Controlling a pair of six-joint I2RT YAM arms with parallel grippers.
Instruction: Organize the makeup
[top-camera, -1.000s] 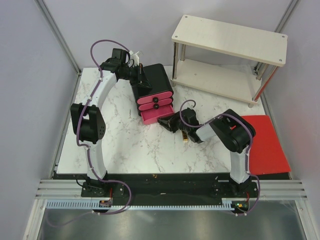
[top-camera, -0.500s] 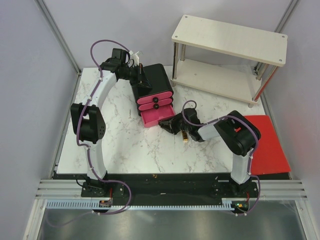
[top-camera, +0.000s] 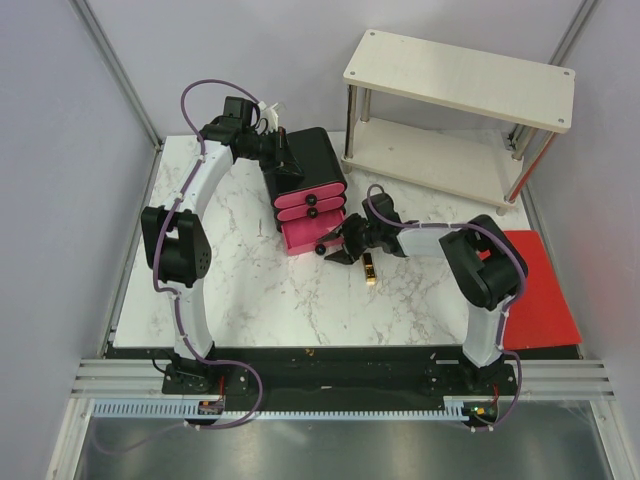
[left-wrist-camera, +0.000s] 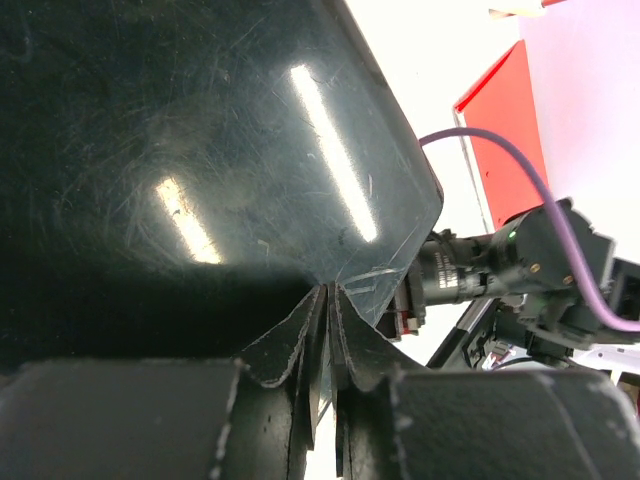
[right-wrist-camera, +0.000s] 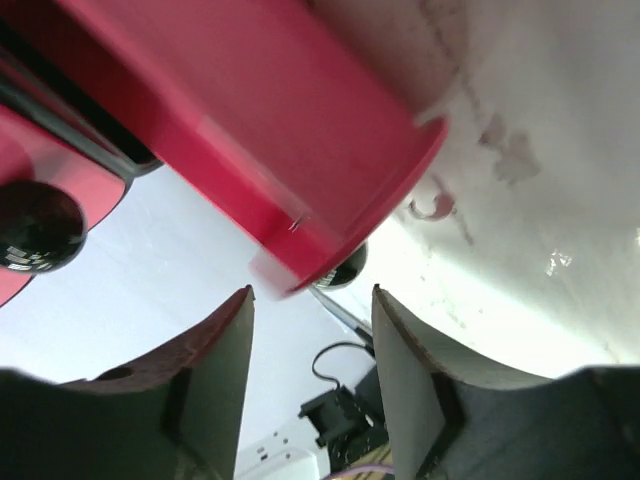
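- Makeup in view comes to one piece: a small gold-and-black tube (top-camera: 369, 270). It lies flat on the white marble-patterned table (top-camera: 260, 290), just on the near side of the right gripper (top-camera: 335, 247), and nothing holds it.
- A glossy black box with three pink drawers (top-camera: 318, 160) stands toward the far middle of the table. Its two upper drawers sit flush, and the bottom pink drawer (top-camera: 300, 236) sticks out toward the near edge.
- The right arm is stretched out low across the table to the front of that bottom drawer.
- In the right wrist view, the right gripper (right-wrist-camera: 312, 300) is released. Its two dark fingers (right-wrist-camera: 215, 370) stand well apart on either side of the drawer's pink front edge (right-wrist-camera: 250, 150), gripping nothing.
- A round black knob (right-wrist-camera: 342, 268) shows just past that edge, in line with the gap between the fingers. A second black knob (right-wrist-camera: 35, 225) sits on the drawer above.
- The left arm arches over to the far left corner of the box, where the left gripper (top-camera: 285, 157) rests against it.
- In the left wrist view, the left gripper (left-wrist-camera: 328, 292) is clenched. Its fingers (left-wrist-camera: 290, 335) are drawn together with only a thin slit between them, and the tips touch the box's shiny black surface (left-wrist-camera: 200, 150).
- A pale wooden two-tier shelf on metal legs (top-camera: 460, 75) stands at the far right of the table.
- A flat red mat (top-camera: 540, 295) lies at the right edge, beside the right arm.
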